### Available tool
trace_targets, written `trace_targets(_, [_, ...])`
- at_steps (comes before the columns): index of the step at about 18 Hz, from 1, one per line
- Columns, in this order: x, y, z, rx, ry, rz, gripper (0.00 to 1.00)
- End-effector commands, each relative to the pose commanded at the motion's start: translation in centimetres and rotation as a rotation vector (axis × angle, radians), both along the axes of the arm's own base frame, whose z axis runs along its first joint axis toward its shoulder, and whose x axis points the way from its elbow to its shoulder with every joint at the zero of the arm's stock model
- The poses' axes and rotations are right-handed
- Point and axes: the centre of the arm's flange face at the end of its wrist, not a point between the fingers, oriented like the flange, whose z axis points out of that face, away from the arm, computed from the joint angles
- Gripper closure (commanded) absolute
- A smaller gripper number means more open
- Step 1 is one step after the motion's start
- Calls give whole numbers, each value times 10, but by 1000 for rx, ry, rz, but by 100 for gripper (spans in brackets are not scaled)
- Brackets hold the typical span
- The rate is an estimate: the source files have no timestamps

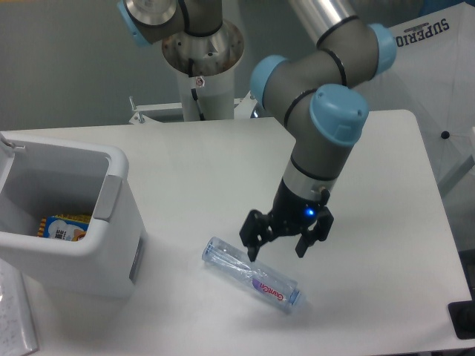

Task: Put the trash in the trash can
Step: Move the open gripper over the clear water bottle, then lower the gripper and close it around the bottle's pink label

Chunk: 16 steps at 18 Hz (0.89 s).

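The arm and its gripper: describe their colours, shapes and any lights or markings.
The arm is built of round silver-grey tubes joined by thick grey joints with light blue end caps. The wrist narrows to a black section bearing a small glowing blue light. The gripper is black, with two angular linkage fingers. A thin dark cable runs down the grey base column behind. No readable markings show.

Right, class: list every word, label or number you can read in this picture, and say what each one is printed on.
"SUPERIOR": on the white fabric behind the table.
Purple-red label on the plastic bottle: too blurred to read.
Orange and blue packet inside the trash can: print too small to read.
No other text is visible.
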Motion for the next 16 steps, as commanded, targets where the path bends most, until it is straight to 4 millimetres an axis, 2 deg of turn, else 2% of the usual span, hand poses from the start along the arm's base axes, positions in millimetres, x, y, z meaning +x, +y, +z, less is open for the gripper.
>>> trace_targets(3, [2, 11, -21, -80, 17, 70, 0])
trace_targets(6, [2, 21, -31, -98, 19, 90, 0])
trace_targets(12, [-13, 46, -57, -211, 97, 182, 0])
trace_targets(16, [-14, 46, -70, -247, 100, 229, 0])
